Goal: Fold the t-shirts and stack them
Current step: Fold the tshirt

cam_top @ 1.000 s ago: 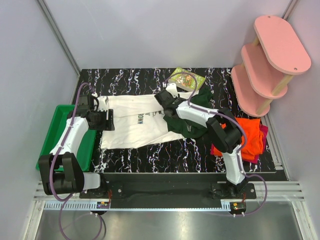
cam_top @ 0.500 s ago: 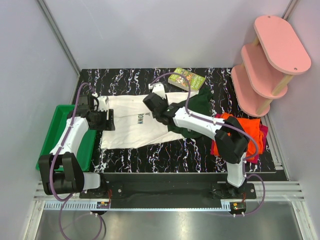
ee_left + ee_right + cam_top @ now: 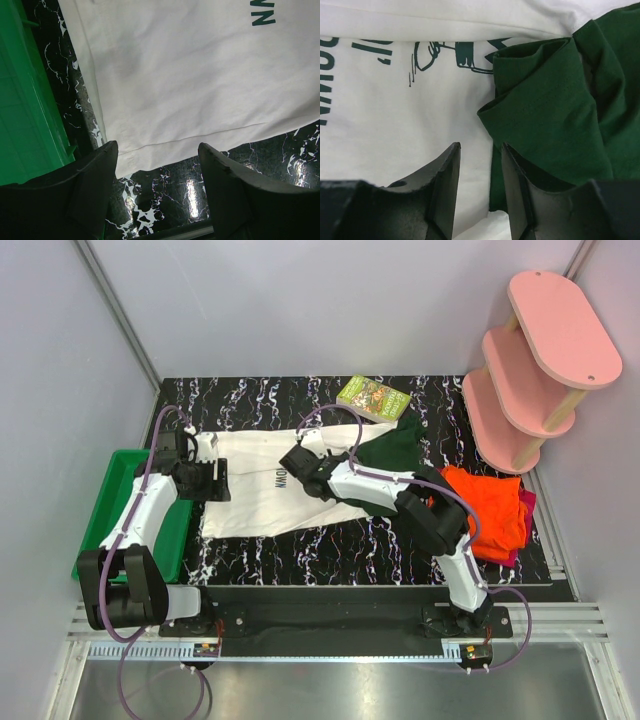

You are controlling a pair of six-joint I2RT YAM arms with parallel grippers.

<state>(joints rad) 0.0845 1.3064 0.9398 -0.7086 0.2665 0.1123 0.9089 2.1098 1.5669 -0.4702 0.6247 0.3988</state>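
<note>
The cream-white t-shirt (image 3: 250, 502) lies spread flat on the black marble table, print up, with a dark green sleeve (image 3: 395, 448) bunched at its right end. My right gripper (image 3: 298, 462) hovers over the shirt's middle. In the right wrist view (image 3: 480, 147) its jaws stand a narrow gap apart with nothing between them, above white cloth (image 3: 395, 115) and the green sleeve's edge (image 3: 545, 110). My left gripper (image 3: 215, 480) is open and empty at the shirt's left hem (image 3: 175, 75), its fingers (image 3: 95, 185) over the cloth's edge. The orange shirt (image 3: 490, 515) lies on the magenta-red one (image 3: 523, 502) at the right.
A green plastic tray (image 3: 110, 505) sits at the table's left edge, close to my left gripper (image 3: 20, 100). A small green book (image 3: 373, 398) lies at the back. A pink tiered shelf (image 3: 535, 370) stands at the back right.
My right gripper has moved left and nearer, from beside the book to the shirt's middle. The green sleeve still lies bunched at the shirt's right end. The left arm is still.
</note>
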